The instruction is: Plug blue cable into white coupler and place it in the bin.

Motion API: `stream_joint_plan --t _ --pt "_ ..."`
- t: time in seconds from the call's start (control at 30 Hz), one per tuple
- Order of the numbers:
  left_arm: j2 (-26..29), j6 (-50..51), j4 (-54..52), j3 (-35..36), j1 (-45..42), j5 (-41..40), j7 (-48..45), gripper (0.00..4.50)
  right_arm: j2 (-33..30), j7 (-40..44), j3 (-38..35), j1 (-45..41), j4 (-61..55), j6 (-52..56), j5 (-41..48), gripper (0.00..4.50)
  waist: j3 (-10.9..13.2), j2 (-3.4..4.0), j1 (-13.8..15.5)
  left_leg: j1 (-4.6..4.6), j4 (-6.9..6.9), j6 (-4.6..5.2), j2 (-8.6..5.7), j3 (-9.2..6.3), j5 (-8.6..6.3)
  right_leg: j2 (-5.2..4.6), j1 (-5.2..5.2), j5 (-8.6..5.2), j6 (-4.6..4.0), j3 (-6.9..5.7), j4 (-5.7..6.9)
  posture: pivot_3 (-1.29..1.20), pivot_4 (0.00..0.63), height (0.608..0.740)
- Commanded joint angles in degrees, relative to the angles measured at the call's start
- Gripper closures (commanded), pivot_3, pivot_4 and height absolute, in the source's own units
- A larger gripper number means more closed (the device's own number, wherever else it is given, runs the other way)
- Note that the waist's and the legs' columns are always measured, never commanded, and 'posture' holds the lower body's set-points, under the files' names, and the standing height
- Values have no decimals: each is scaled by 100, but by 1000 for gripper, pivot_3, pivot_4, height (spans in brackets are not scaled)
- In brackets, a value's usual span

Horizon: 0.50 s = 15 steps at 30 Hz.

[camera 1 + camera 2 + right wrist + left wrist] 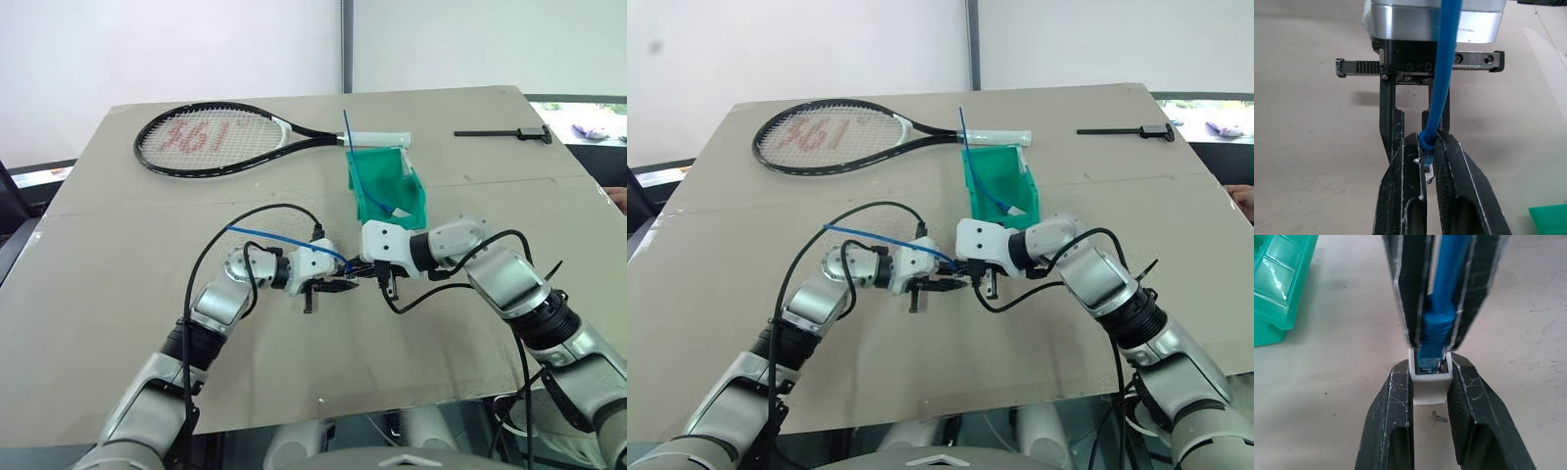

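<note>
Left gripper [1431, 396]: two black fingers clamped on the tiny white boxy plastic coupler [1429, 390], socket facing the other hand so the plug can enter.
Right gripper [1425, 169]: closed on the thin blue network cable [1439, 323] just behind its plug, for stiffness.
Plug: tip inside the socket, seemingly not fully seated.
Teal-green plastic bin [384, 186]: just beyond the grippers, within easy reach.

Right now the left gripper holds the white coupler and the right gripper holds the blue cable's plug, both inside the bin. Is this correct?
Not inside: the left gripper, white coupler, right gripper and blue cable meet above the table in front of the bin, as the left eye view shows.
</note>
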Motion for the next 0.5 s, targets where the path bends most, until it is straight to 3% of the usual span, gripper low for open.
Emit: stream_joint_plan --t 0.03,0.17,0.33,0.43,0.5 --pt "32 68 -88 -11 48 93 -28 4159 -27 -73 395 367 656 -9 -395 4500 -1 0 -11 15 -2 1 1 0 0 1 15 -2 2 0 0 0 150 740" --pt "26 254 -218 67 56 19 50 4159 287 -549 -445 556 378 -240 71 4500 -3 -1 -18 66 -25 1 6 -1 -1 8 59 -19 26 2 -1 0 150 740" --pt "-97 1228 -686 544 -59 -546 297 4159 389 -1217 -2061 1100 -1077 -292 860 2510 16 10 14 37 -23 -3 7 -3 2 10 29 -12 16 4 0 0 150 740" --pt "-257 2138 -1020 930 -365 -956 638 4159 307 -1639 -2982 1641 -2294 68 1413 1135 17 10 51 -74 3 -30 0 -12 17 0 -67 2 -1 -1 7 0 150 740" --pt "-406 2812 -1175 1139 -644 -1225 894 4159 179 -1791 -3340 2021 -2925 358 1672 1135 16 8 84 -122 36 -34 -2 -42 17 -4 -89 2 -1 -31 7 0 150 740"
